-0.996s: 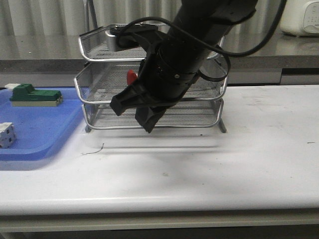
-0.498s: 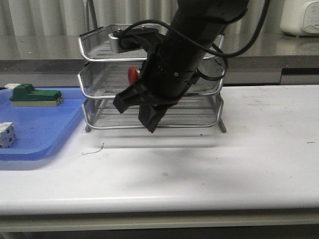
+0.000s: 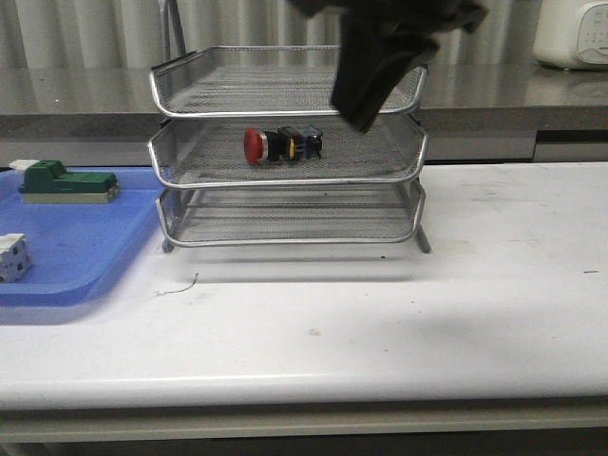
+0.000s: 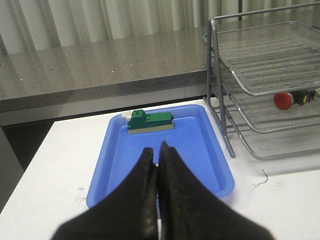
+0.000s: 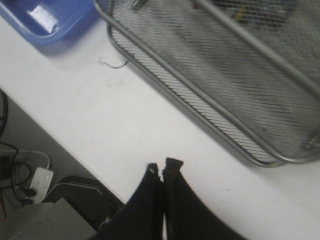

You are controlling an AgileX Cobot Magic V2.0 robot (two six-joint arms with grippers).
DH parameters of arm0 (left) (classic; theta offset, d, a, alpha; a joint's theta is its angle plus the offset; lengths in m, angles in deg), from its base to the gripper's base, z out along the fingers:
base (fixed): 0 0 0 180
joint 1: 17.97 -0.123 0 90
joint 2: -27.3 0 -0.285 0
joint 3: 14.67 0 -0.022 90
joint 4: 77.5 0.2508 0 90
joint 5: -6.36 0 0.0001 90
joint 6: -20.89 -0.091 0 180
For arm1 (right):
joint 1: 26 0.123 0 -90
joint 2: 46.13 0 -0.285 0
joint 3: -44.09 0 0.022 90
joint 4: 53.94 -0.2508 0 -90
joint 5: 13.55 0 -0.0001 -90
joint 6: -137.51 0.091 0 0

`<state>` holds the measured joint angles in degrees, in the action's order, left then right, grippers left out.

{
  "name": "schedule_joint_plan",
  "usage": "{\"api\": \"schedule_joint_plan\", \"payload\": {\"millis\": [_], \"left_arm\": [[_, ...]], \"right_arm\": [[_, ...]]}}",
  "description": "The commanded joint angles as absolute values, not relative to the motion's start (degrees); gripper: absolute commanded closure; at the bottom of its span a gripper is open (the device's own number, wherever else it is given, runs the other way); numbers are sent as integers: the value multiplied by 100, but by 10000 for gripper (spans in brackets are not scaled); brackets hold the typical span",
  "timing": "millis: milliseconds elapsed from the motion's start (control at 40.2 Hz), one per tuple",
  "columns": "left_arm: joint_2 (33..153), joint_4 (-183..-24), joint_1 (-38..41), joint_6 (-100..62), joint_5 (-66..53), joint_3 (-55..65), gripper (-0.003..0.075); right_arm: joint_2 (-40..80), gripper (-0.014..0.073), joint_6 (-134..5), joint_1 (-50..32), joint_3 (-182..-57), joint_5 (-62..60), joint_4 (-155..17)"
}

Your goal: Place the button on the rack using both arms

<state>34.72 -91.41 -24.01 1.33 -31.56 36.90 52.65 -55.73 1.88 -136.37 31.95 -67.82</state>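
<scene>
The button (image 3: 280, 144) lies on its side on the middle tray of the silver wire rack (image 3: 285, 180), red head to the left. The left wrist view also shows the button (image 4: 289, 99) inside the rack (image 4: 260, 90). My right arm (image 3: 380, 57) hangs blurred above the rack's top right corner, clear of the button. My right gripper (image 5: 162, 167) is shut and holds nothing, above the white table in front of the rack (image 5: 225, 100). Over the blue tray (image 4: 200, 150), my left gripper (image 4: 156, 150) is shut and holds nothing.
The blue tray (image 3: 76, 247) left of the rack holds a green block (image 3: 68, 182) and a small white cube (image 3: 11, 256). A thin wire scrap (image 3: 180, 285) lies on the table before the rack. A white appliance (image 3: 575, 33) stands at the back right.
My right arm has lifted from in front of the rack to above its top tray, uncovering the button. The middle tray has slid back in a little.
</scene>
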Motion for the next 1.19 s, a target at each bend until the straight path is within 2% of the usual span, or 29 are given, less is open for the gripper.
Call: {"api": "schedule_joint_plan", "payload": {"millis": [0, 224, 373, 672, 896, 1170], "left_arm": [[3366, -9254, -2398, 182, -2667, 3560, 739], [3366, -9254, -2398, 182, -2667, 3560, 739], [3366, -9254, -2398, 182, -2667, 3560, 739], [3366, -9254, -2398, 182, -2667, 3560, 739], [3366, -9254, -2398, 182, -2667, 3560, 739], [3366, -9254, -2398, 182, -2667, 3560, 739]], "right_arm": [[4478, 654, -5535, -270, -13453, 2945, -6783], [3088, 654, -5487, -1430, -11955, 2458, -6783], [2164, 654, -5487, -1873, -10950, 2088, -6783], [-178, 654, -5487, -1892, -8999, 1238, -6760], [-1757, 654, -5487, -1892, -8191, 936, -6654], [-2233, 654, -5487, -1892, -8084, 963, -6654]]}}
